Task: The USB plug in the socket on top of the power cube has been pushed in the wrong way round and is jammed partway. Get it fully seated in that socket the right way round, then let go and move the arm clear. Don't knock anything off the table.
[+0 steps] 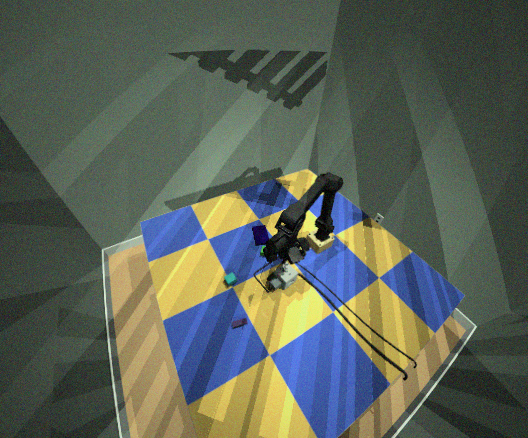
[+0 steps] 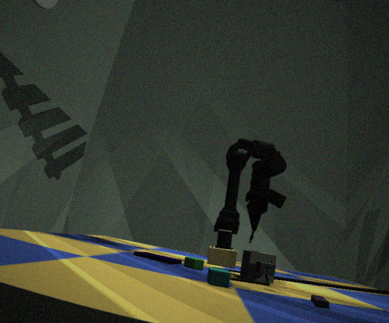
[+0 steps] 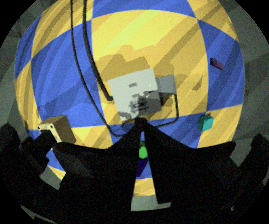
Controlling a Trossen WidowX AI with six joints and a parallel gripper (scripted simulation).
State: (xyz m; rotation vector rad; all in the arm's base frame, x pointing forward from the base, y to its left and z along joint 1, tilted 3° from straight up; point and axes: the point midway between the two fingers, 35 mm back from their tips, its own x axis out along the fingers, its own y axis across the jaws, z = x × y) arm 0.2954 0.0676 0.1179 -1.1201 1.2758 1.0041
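Observation:
The power cube (image 1: 290, 276) (image 2: 249, 261) (image 3: 119, 90) is a pale grey box standing on the mat. A small dark slot shows on its top in the wrist view. My gripper (image 2: 252, 232) (image 3: 142, 126) points down above the cube and is shut on the USB plug. The plug (image 2: 250, 240) is a small dark shape below the fingertips in the exterior view, with a gap between it and the cube's top, so it is out of the socket. Its way round is too small and dark to tell.
A grey block (image 1: 275, 284) (image 3: 166, 84) sits at the cube's side. Black cables (image 1: 344, 310) (image 3: 90, 55) run across the mat, and one loops around the cube. A teal block (image 1: 230, 279) (image 2: 219, 276) (image 3: 205, 122), green block (image 2: 194, 262), dark blue slab (image 1: 260, 235) and purple block (image 1: 239, 323) lie nearby.

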